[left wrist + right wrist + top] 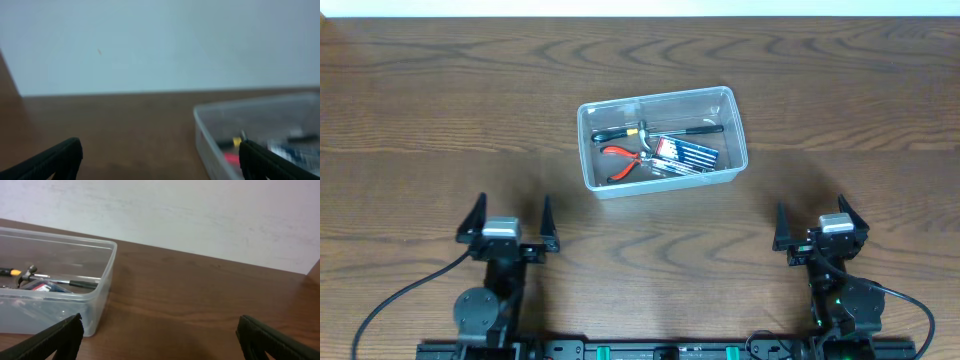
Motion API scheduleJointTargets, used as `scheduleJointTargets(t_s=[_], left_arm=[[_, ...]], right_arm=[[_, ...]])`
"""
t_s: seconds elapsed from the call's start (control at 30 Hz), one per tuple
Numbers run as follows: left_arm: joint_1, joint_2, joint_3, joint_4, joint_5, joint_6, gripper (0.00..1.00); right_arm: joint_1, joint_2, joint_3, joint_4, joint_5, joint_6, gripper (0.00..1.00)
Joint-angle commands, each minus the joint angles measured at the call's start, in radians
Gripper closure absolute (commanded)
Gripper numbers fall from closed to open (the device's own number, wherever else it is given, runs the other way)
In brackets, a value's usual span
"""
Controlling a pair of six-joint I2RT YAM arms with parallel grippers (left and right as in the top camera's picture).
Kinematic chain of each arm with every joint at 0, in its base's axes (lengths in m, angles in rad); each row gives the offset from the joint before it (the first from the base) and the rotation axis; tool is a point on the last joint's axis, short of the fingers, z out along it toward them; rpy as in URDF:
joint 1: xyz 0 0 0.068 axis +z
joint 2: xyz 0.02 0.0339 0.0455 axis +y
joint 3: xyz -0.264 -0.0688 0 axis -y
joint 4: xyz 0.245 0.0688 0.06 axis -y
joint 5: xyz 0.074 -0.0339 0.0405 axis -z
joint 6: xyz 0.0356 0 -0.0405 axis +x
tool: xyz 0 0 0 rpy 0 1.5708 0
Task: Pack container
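While the clear rectangular plastic container (pixel 660 183) held hand tools (pixel 655 152) on the brown wooden bench (pixel 430 120), the left gripper (pixel 512 210) and right gripper (pixel 811 210) sat near, both spread apart, empty.

**A:** What is the table (pixel 440 120) made of?
**B:** You're looking at brown wood with a bold grain, smooth, with a soft sheen.
**A:** And the container (pixel 655 97) toward twelve o'clock?
**B:** Clear plastic, smooth, its walls faintly cloudy. Inside, your pliers (pixel 623 154) have red grips, plastic or rubber by the look, and a bare grey metal head. The packet (pixel 688 155) at their three o'clock looks glossy.
**A:** The arms?
**B:** Your left gripper (pixel 512 215) at seven o'clock and right gripper (pixel 812 218) at five have matt black fingers.
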Motion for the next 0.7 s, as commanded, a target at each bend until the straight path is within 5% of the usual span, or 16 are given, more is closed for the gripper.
scheduleJointTargets(t_s=[0.0,0.67], left_arm=[[-0.007,-0.008,-0.036,0.009,0.079,0.021,0.02],[-0.007,-0.008,-0.078,-0.062,0.132,-0.005,0.02]], right_arm=[[0.002,-0.009,-0.002,-0.005,0.007,0.021,0.01],[0.002,-0.009,-0.002,-0.005,0.007,0.021,0.01]])
